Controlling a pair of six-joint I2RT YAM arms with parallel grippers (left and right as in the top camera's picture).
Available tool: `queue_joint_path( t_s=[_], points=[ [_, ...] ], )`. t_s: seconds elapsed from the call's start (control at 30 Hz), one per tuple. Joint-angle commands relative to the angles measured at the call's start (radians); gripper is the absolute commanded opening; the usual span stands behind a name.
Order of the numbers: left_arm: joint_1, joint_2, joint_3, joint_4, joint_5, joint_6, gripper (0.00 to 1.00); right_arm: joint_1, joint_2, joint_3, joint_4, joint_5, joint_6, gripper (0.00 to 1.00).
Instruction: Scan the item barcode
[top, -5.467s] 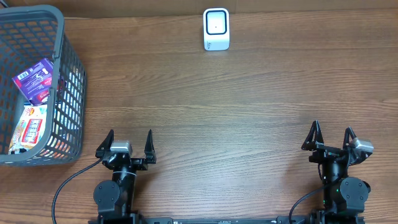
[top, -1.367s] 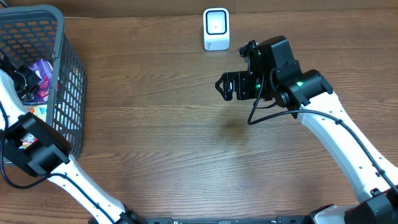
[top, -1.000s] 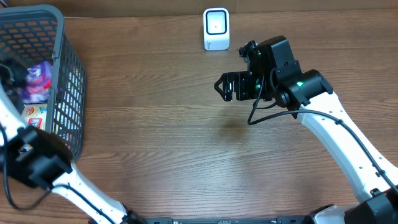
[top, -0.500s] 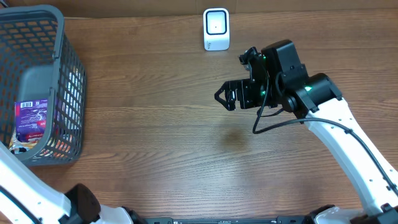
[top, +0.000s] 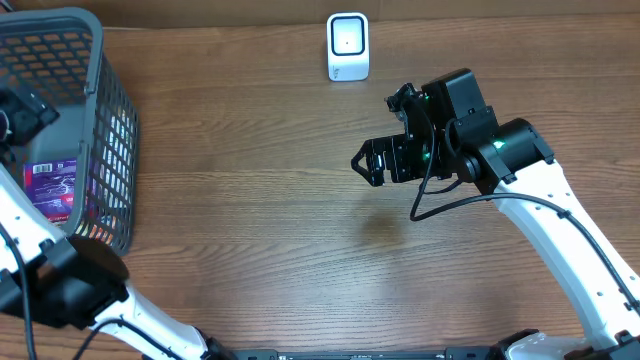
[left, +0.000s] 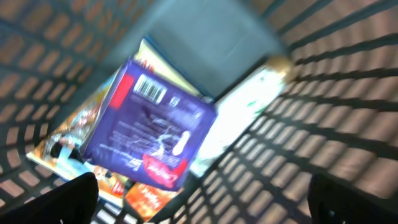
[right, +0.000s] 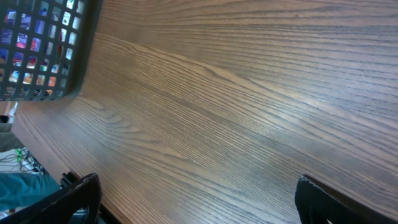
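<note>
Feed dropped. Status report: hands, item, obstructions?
Left hand open in basket, empty. Right hand open, empty, above table. Purple packet lies in basket, barcode up. Other packets beneath it.

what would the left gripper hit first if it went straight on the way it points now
Most likely the purple package lying barcode-up in the basket, on top of the other packs; it sits almost dead ahead of the left gripper. The view is blurred, so depth is uncertain.
</note>
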Motion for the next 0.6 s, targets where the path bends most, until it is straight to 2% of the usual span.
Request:
queue_joint_path(
  t_s=[0.0, 0.3, 0.57],
  points=[
    [0.027, 0.061, 0.000, -0.035, -0.063, 0.053, 1.00, -0.001, -0.018, 0.020, -0.002, 0.012, -0.009, 1.00],
    [0.035, 0.154, -0.002, -0.079, -0.180, 0.049, 1.00, -0.001, -0.018, 0.020, -0.021, 0.013, -0.010, 1.00],
    [0.037, 0.227, -0.082, 0.003, -0.205, 0.093, 1.00, -0.001, -0.018, 0.020, -0.021, 0.013, -0.010, 1.00]
  ],
)
